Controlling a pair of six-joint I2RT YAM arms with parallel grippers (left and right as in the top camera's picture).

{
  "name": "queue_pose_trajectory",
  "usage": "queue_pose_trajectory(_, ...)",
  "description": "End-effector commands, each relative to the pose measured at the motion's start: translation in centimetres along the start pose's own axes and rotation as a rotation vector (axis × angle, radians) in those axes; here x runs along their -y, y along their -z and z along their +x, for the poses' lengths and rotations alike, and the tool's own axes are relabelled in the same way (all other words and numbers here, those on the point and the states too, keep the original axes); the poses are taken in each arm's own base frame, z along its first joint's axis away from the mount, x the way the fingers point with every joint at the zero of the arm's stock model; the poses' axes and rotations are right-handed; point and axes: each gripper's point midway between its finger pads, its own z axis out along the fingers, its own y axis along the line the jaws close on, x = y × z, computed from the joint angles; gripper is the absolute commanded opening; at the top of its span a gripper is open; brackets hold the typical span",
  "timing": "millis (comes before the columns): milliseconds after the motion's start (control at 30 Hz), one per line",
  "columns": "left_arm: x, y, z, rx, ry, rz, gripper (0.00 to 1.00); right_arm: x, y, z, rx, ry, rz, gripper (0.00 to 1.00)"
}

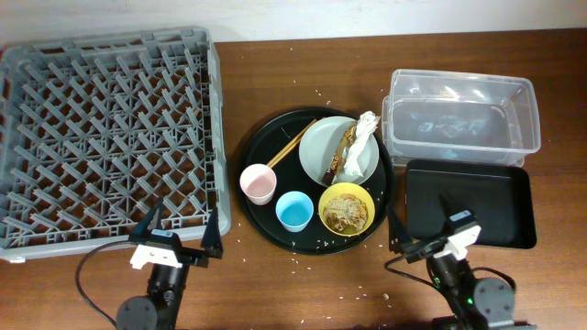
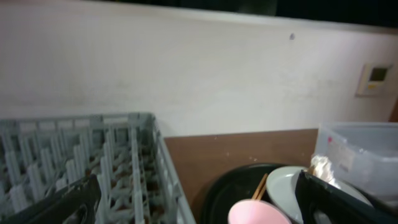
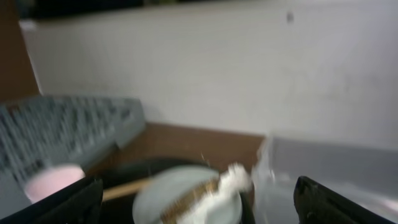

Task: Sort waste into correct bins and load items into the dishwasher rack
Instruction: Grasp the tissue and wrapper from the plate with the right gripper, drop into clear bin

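Lying slantwise on the round black tray (image 1: 249,151), the chopsticks (image 1: 292,144) are running their long axis from just beside the pink cup (image 1: 258,183) up and away across the far-left rim of the grey plate (image 1: 319,154). Which end is the thin tip is too small to tell. On the plate, the brown wrapper (image 1: 347,147) and the white napkin (image 1: 365,137) are lying side by side, both stretching roughly near to far. The yellow bowl (image 1: 346,209) is holding the food scraps, with the blue cup (image 1: 294,211) just beside it.

With every piece sitting on the round tray, the sorting is looking not yet begun. The dishwasher rack (image 1: 101,137), the clear tub (image 1: 527,119) and the small black tray (image 1: 486,206) are waiting on either side.

The left gripper (image 1: 186,217) is hovering at the rack's near corner and the right gripper (image 1: 424,220) at the small tray's near-left corner, both with jaws spread wide and carrying nothing. The next move is calling for an arm to reach in over the round tray. For the chopsticks, its jaws would need turning across that slant
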Motion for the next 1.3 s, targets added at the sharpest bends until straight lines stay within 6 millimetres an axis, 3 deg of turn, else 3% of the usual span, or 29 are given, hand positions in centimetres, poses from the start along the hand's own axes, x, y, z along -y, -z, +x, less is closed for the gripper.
queue_pose_trajectory(0, 1.1, 0.1, -6.1, 0.028, -0.019, 0.034, 1.0, -1.0, 0.1, -6.6, 0.058, -0.014, -0.034, 0.99)
queue_pose_trajectory(67, 1.0, -0.7, -7.7, -0.066, 0.0, 0.026, 1.0, -0.9, -1.3, -7.3, -0.107, -0.067, -0.038, 0.99)
queue_pose_trajectory(167, 1.5, -4.6, -8.7, -0.4, 0.078, 0.063, 1.0, -0.7, -4.5, -7.6, -0.382, -0.165, -0.051, 0.98)
queue_pose_trajectory(233, 2.5, -8.0, -8.2, -0.661, 0.17, 0.133, 1.0, -0.1, -7.7, -7.6, -0.631, -0.256, -0.045, 0.98)
queue_pose_trajectory(267, 2.8, -8.8, -7.9, -0.722, 0.197, 0.154, 1.0, -0.6, -8.5, -7.7, -0.688, -0.29, -0.077, 0.98)
queue_pose_trajectory(367, 4.8, -12.0, -6.1, -0.859, 0.317, 0.302, 1.0, -2.7, -14.3, -6.8, -0.786, -0.534, -0.272, 0.98)
queue_pose_trajectory(433, 5.0, -12.7, -3.4, -0.939, 0.369, 0.327, 1.0, -4.2, -16.2, -2.3, -0.914, -0.652, -0.307, 0.95)
queue_pose_trajectory(467, 4.9, -12.6, -2.0, -0.988, 0.39, 0.319, 1.0, -4.9, -16.3, 2.8, -1.067, -0.638, -0.227, 0.88)
queue_pose_trajectory(533, 4.8, -12.6, -1.6, -1.002, 0.396, 0.316, 1.0, -5.3, -16.0, 8.9, -1.234, -0.565, -0.079, 0.84)
queue_pose_trajectory(567, 4.8, -12.8, -1.7, -0.995, 0.393, 0.317, 1.0, -4.6, -15.8, 13.2, -1.316, -0.489, 0.1, 0.82)
queue_pose_trajectory(667, 4.8, -12.7, -1.6, -1.0, 0.395, 0.316, 1.0, -3.4, -16.8, 19.0, -1.339, -0.387, 0.303, 0.77)
queue_pose_trajectory(733, 4.8, -12.7, -1.6, -1.0, 0.395, 0.316, 1.0, -3.2, -17.5, 21.7, -1.344, -0.398, 0.33, 0.76)
queue_pose_trajectory(767, 4.8, -12.7, -1.6, -1.0, 0.395, 0.316, 1.0, -3.2, -17.9, 22.7, -1.338, -0.407, 0.335, 0.7)
queue_pose_trajectory(800, 4.8, -12.7, -1.6, -1.0, 0.395, 0.316, 1.0, -3.2, -18.4, 23.0, -1.322, -0.408, 0.331, 0.62)
queue_pose_trajectory(900, 4.8, -12.7, -1.6, -1.0, 0.394, 0.316, 1.0, -3.2, -19.7, 22.5, -1.269, -0.416, 0.316, 0.61)
queue_pose_trajectory(933, 4.8, -12.7, -1.6, -1.0, 0.395, 0.316, 1.0, -3.1, -19.6, 22.8, -1.274, -0.412, 0.321, 0.54)
queue_pose_trajectory(1000, 4.8, -12.7, -1.6, -1.0, 0.394, 0.316, 1.0, -3.2, -19.0, 24.0, -1.308, -0.41, 0.328, 0.18)
queue_pose_trajectory(1033, 4.8, -12.7, -1.6, -1.0, 0.395, 0.316, 1.0, -3.3, -18.7, 23.5, -1.319, -0.417, 0.323, 0.04)
queue_pose_trajectory(1067, 4.8, -12.7, -1.6, -1.0, 0.394, 0.315, 1.0, -3.3, -18.9, 22.4, -1.311, -0.425, 0.316, 0.04)
queue_pose_trajectory(1167, 4.8, -12.7, -1.6, -1.0, 0.394, 0.316, 1.0, -3.2, -20.9, 12.0, -1.143, -0.391, 0.202, 0.04)
queue_pose_trajectory(1267, 4.8, -12.7, -1.6, -0.999, 0.394, 0.316, 1.0, -0.8, -20.0, 5.3, -1.015, -0.399, 0.226, 0.04)
